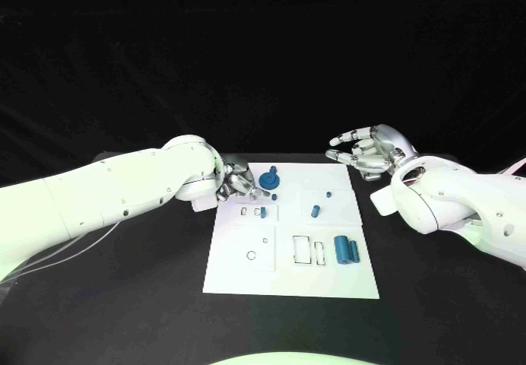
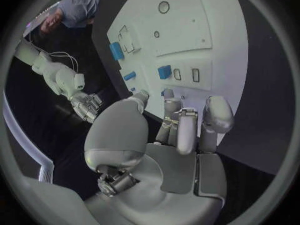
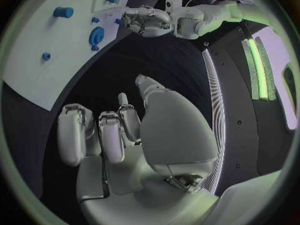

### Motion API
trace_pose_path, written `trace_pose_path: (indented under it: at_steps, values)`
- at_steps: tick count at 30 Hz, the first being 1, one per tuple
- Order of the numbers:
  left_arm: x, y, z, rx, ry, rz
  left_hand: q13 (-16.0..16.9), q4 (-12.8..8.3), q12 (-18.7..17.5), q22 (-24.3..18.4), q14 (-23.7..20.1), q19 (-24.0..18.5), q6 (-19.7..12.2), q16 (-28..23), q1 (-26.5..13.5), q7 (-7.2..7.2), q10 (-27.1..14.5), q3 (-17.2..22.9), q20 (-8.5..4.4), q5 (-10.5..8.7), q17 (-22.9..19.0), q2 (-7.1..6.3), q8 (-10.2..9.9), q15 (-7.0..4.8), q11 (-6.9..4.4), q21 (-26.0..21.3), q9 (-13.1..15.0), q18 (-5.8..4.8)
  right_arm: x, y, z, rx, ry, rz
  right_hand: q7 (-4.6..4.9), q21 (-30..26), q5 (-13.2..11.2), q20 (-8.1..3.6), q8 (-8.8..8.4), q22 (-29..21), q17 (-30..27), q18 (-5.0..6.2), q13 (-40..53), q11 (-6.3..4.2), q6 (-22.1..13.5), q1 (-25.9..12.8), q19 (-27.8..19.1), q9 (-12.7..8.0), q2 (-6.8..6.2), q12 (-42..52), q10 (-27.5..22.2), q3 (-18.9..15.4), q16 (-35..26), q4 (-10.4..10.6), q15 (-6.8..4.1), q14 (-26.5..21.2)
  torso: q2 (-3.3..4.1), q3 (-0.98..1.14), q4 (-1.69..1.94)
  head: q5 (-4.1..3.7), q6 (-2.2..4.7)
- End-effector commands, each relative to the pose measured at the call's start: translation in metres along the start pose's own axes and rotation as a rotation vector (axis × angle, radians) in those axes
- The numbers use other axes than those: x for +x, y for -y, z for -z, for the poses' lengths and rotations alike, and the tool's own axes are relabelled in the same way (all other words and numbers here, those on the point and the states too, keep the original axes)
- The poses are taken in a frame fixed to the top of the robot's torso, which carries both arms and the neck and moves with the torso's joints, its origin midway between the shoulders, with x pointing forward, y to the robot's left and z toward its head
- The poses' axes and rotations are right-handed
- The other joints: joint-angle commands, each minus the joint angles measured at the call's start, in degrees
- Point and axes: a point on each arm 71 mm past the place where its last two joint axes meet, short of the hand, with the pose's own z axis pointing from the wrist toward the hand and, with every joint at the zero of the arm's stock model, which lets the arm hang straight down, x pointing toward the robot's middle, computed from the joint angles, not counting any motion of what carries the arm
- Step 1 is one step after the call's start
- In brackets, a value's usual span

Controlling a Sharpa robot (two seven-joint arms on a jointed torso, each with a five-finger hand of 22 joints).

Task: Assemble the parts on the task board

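Note:
The white task board [image 1: 287,270] lies in the middle of the table. A round blue part [image 1: 270,180] stands near its far left corner, with small blue pieces [image 1: 274,197] around it. My left hand [image 1: 238,183] hovers at the board's left edge right beside that round part, fingers loosely bent with nothing in them [image 2: 181,125]. In the right wrist view a gap shows between the left hand [image 3: 147,21] and the round part [image 3: 97,36]. My right hand [image 1: 367,152] hangs beyond the far right corner, fingers spread and empty [image 3: 119,135].
Two blue cylinders [image 1: 347,249] lie side by side at the board's right, next to outlined slots [image 1: 308,250]. A blue square piece [image 1: 263,212] and a short peg [image 1: 315,211] sit mid-board. Black table [image 1: 131,304] surrounds the board.

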Motion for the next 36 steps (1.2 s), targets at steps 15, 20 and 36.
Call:
trace_pose_path:
  at_steps: [15,20,36]
  values:
    - [0.005,0.009,-0.011,-0.017,-0.055,-0.034,-0.1,0.4,0.2,1.4,2.4,0.1,-0.6,0.9,-1.9,-0.15,0.4,-4.5,-0.37,0.17,8.3,-0.02,1.5,-0.54,-0.55,1.0,1.4,-0.35,0.000,0.001,-0.003,0.003,-0.006,0.010,0.11,-1.5,0.3,-0.35,1.08,7.5,10.3,0.94,2.2,-0.10,-0.4,-0.9,-0.2,-0.1,-0.21,-1.2,-2.1,2.1,-1.0,0.8,-0.62,4.4,0.03,0.04,0.15,-0.40,-0.56]
    - [0.007,0.007,-0.014,-0.029,-0.074,-0.045,-0.3,0.4,0.1,1.4,2.3,0.1,-0.6,0.8,-1.9,-0.15,0.2,-4.5,-0.37,0.17,8.2,0.06,1.5,-0.54,-0.55,1.0,1.5,-0.34,0.000,0.001,-0.003,0.004,-0.009,0.010,0.12,-1.5,0.3,-0.34,1.10,7.5,10.2,0.95,2.2,-0.09,-0.4,-1.0,-0.2,-0.1,-0.20,-1.2,-2.1,2.2,-1.0,0.8,-0.62,4.4,0.05,0.04,0.09,-0.42,-0.66]
    - [0.014,0.007,-0.020,-0.041,-0.113,-0.059,-0.4,0.3,0.0,1.3,2.2,0.0,-0.7,0.8,-1.8,-0.15,0.1,-4.6,-0.35,0.17,8.2,0.26,1.5,-0.52,-0.54,1.0,1.5,-0.34,0.001,0.001,-0.004,0.005,-0.017,0.010,0.13,-1.5,0.3,-0.33,1.13,7.5,10.2,0.94,2.2,-0.08,-0.5,-1.1,-0.2,-0.1,-0.19,-1.2,-2.1,2.2,-1.0,0.9,-0.61,4.4,0.09,0.01,0.16,-0.44,-1.01]
